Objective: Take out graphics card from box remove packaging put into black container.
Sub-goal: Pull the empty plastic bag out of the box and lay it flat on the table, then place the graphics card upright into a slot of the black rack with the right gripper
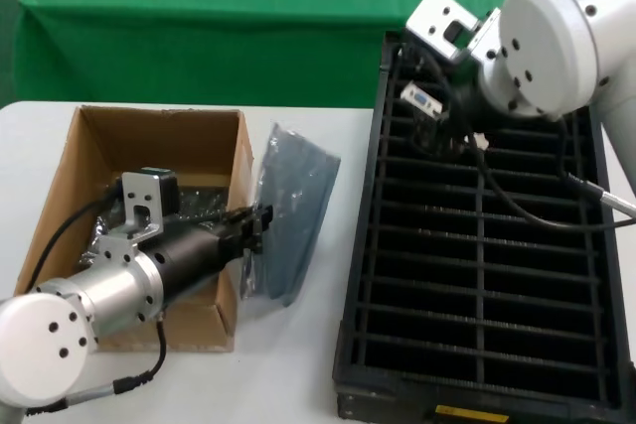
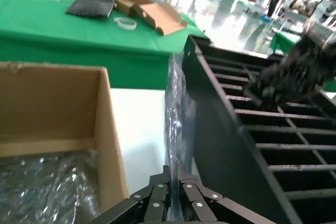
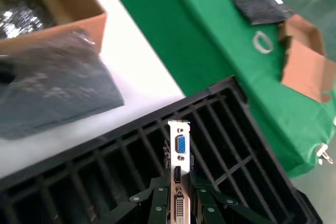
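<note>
Your black tray point(image 1: 586, 275) filled the frame's right; the box point(image 1: 94, 136) sat lower left. Your left gripper point(image 1: 260, 225) pinched the grey bag point(image 1: 298, 196) at centre; your right gripper point(image 3: 181, 192) clamped the graphics card point(image 3: 179, 153) over the tray's upper slots.

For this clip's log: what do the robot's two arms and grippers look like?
Both arms have white rounded joint housings with small dark screw holes, silver metal wrist sections and black cables. The left gripper has a black barrel body, a silver bracket with a dark camera on top, and black linked fingers with silver rivets. The right gripper has matching black riveted fingers.
</note>
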You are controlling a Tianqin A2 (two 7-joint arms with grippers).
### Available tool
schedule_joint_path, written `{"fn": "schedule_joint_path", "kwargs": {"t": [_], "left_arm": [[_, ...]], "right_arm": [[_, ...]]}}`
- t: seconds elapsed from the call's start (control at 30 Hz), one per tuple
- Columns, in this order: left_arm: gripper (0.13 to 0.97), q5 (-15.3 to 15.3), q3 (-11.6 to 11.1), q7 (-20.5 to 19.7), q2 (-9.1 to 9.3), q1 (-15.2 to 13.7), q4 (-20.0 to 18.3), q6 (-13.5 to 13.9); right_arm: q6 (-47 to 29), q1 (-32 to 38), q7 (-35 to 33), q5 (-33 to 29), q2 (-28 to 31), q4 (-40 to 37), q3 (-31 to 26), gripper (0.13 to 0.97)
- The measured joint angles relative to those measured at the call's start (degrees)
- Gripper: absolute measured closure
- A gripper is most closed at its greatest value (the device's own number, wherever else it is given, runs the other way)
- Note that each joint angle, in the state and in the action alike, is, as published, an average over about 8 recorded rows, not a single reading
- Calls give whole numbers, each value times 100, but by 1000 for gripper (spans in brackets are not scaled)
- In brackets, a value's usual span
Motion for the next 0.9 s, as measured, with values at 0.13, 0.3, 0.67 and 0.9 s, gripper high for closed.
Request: {"fn": "schedule_joint_path", "kwargs": {"t": [0.13, 0.3, 0.67, 0.9], "left_arm": [[911, -72, -170, 190, 85, 52, -91, 42], [848, -92, -358, 377, 187, 124, -188, 64], [718, -71, -686, 691, 422, 265, -332, 80], [574, -16, -800, 850, 586, 300, -325, 101]], "right_arm": [[-123, 39, -232, 113, 7, -43, -133, 906], [-302, 78, -493, 278, 90, 60, -244, 906], [-555, 103, -931, 857, 462, 558, -174, 906], [-600, 27, -1124, 1457, 735, 693, 4, 906]]}}
